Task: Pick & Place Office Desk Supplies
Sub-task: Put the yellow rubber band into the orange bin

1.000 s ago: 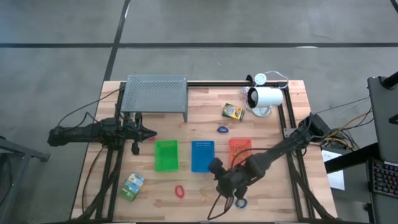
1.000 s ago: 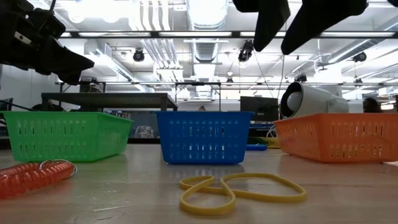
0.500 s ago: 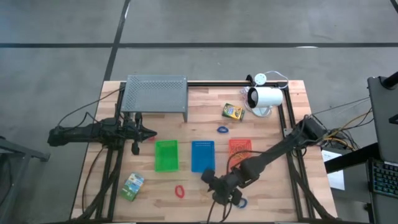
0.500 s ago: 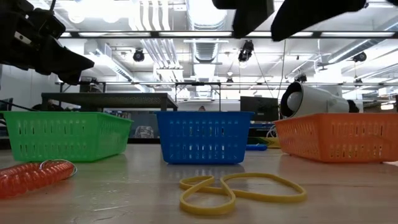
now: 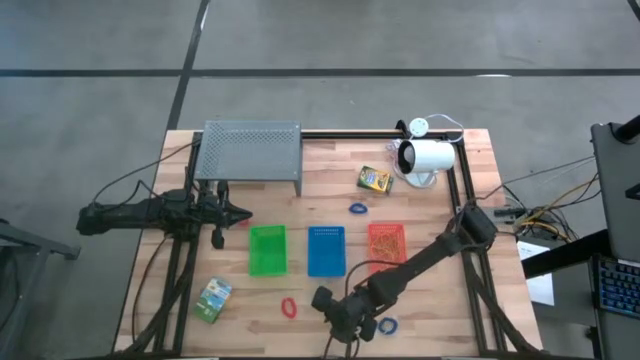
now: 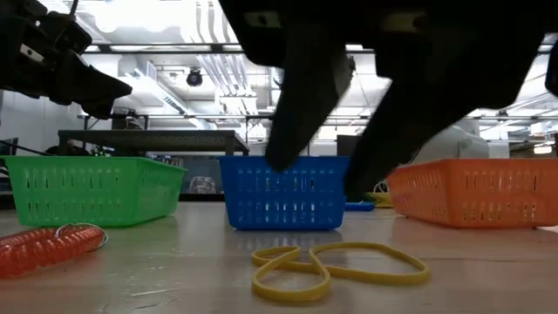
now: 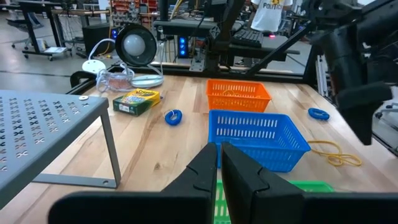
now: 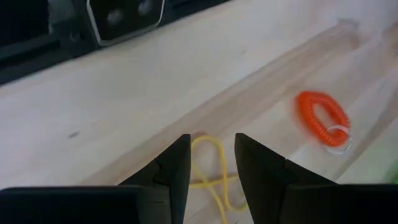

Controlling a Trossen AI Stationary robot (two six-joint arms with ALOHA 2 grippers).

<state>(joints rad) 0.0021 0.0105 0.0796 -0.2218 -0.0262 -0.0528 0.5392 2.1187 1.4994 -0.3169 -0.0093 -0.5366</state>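
A yellow rubber band (image 6: 336, 266) lies flat on the wooden table near its front edge. My right gripper (image 6: 314, 181) hangs open just above it and slants down. In the right wrist view the band (image 8: 211, 171) shows between its fingers, untouched. A red coil loop (image 5: 289, 307) lies left of the band and a blue one (image 5: 388, 325) to its right. Another blue loop (image 5: 358, 209) and two crayon boxes (image 5: 375, 180) (image 5: 213, 298) rest on the table. My left gripper (image 5: 240, 214) waits shut at the left, above the table.
Green (image 5: 267, 250), blue (image 5: 326, 250) and orange (image 5: 386, 243) baskets stand in a row mid-table, just beyond the band. A grey perforated rack (image 5: 250, 150) stands at the far left, a white lamp-like device (image 5: 425, 158) at the far right.
My right gripper has come down and gone toward the table's near left, from over the table by the blue basket's front right corner to just over the yellow rubber band, tipping more steeply downward. The band and the other things have not moved.
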